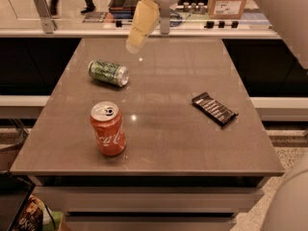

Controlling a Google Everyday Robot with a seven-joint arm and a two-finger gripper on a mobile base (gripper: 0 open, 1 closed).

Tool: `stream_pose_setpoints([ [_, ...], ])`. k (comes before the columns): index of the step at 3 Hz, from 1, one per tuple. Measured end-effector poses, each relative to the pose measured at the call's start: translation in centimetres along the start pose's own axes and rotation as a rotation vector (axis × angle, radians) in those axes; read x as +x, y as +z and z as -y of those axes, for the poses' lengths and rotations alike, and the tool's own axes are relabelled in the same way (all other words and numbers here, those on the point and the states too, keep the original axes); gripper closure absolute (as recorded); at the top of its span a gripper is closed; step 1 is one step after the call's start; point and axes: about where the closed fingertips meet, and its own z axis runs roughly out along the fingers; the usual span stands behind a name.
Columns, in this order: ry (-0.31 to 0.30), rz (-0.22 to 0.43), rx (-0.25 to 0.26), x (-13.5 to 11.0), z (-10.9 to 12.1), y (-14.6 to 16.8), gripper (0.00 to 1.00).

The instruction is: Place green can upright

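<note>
gripper [134, 43] above brown table [168, 143], rear | green can [109, 72] lying | perhaps walkway [24, 6] behind

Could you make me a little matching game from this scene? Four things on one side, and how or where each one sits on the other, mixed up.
Things:
1. green can
2. red cola can
3. dark snack bar
4. gripper

States:
A. standing upright, front left
B. in the air over the far end of the table
C. lying on its side, far left
D. lying flat, right side

Pairs: 1-C, 2-A, 3-D, 4-B.
</note>
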Motion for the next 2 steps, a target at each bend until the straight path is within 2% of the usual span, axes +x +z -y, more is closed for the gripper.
stream_pose_setpoints([
  [1,-0.013,-0.008,0.019,-0.9,0.8,-0.3,0.00],
  [2,-0.027,-0.055,0.035,-2.5,1.1,1.3,0.00],
])
